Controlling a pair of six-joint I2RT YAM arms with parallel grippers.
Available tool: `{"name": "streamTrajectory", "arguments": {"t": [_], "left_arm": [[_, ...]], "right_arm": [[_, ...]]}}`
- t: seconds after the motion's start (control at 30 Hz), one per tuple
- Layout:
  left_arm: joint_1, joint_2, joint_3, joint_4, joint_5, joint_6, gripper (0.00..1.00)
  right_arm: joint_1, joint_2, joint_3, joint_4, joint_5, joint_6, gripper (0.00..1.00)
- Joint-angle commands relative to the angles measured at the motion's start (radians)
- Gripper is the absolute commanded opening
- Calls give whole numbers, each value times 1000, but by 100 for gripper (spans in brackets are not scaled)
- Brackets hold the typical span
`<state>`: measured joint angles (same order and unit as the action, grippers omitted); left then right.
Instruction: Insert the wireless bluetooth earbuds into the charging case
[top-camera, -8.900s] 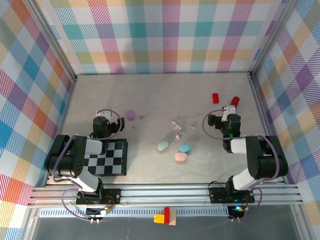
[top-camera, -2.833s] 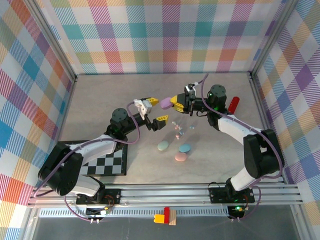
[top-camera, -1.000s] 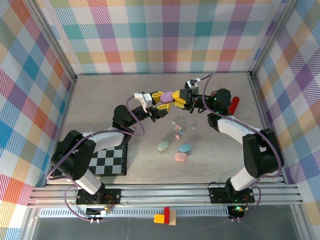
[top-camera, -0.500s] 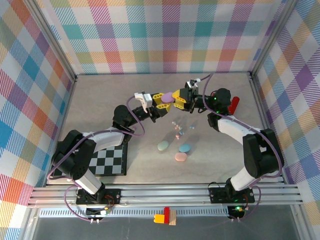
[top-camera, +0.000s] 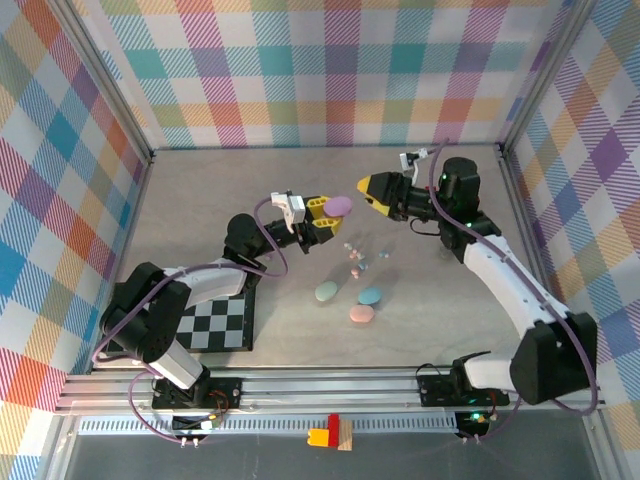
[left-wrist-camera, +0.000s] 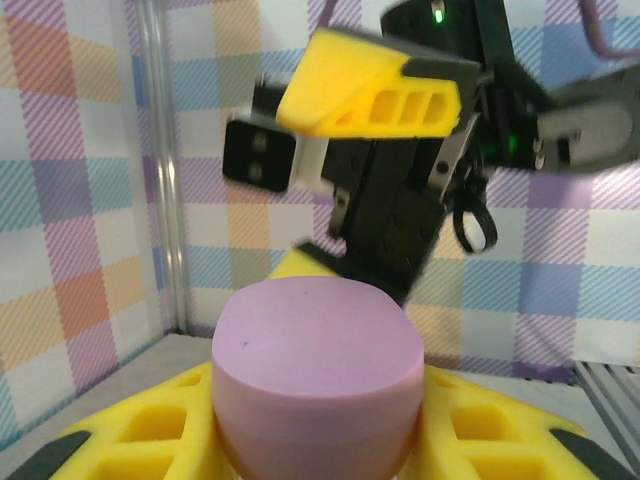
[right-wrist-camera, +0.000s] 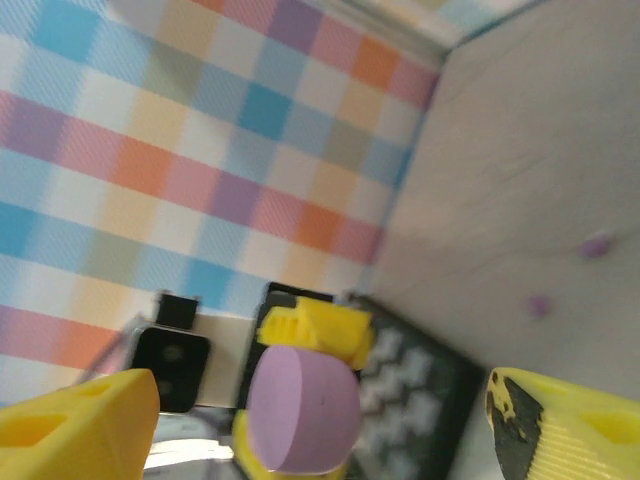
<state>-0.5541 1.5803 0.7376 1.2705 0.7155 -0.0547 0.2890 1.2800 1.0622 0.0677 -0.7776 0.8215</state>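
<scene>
The tiny earbuds (top-camera: 356, 258) are too small to tell apart.

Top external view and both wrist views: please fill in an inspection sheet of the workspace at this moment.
Surface: pale table; checkered mat at near left.
Job's things: purple case held off the table; mint case, blue case and pink case lying on the table; tiny earbuds scattered just beyond them.
Clutter: red-and-yellow block on the front rail.
Grippers: left gripper shut on the purple case; right gripper open, facing the case, not touching it.
Cables: purple cable looped along each arm, clear of the cases.
Surroundings: plaid walls; metal frame.
</scene>
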Motion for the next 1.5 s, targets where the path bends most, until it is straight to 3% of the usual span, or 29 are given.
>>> {"name": "streamTrajectory", "arguments": {"t": [0.0,0.1,0.23,0.47,0.87,1.47], "left_arm": [[8,-51,-6,-3,95,20,31],[8,-70,-10,-11,128,17,31],[8,-89,-30,-12,137,31,31],[8,-101,-28,-11,151,13,31],[13,-139,-47,-43,192,38,31],[36,-141,-58,-29,209,4,31]], "right_arm": [[33,-52,101,-467,182,-602,84],[63,-74,138,-554,223,-795,86],[150,-130,120,-533,247,-1034,90],[238,-117,152,-535,308,-1169,92],[248,-125,156,-396,464,-1032,92],[248,-95,196,-340,440,-860,92]]}}
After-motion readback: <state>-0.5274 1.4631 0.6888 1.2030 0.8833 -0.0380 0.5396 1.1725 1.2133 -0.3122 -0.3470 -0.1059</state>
